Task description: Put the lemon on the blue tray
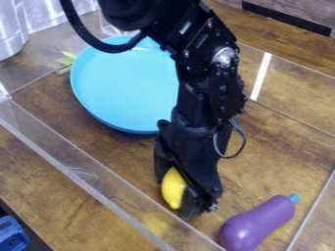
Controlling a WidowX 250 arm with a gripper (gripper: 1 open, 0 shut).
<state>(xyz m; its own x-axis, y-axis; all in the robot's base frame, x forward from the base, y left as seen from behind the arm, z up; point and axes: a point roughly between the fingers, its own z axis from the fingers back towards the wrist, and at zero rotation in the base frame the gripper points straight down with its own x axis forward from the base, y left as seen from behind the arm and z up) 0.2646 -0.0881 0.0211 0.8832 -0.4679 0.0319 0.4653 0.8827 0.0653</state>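
Note:
The lemon [171, 187] lies on the wooden table near the front, only a narrow yellow strip of it showing at the left side of the black gripper [186, 194]. The gripper points straight down, lowered onto the lemon, and its fingers are shut on it. The blue tray [112, 83], a wide round dish, sits behind and to the left of the lemon; the arm hides its right edge.
A purple eggplant [258, 224] lies at the front right, close to the gripper. Clear plastic walls [78, 162] fence in the table area along the front left. A metal pot [11, 34] stands at the far left edge.

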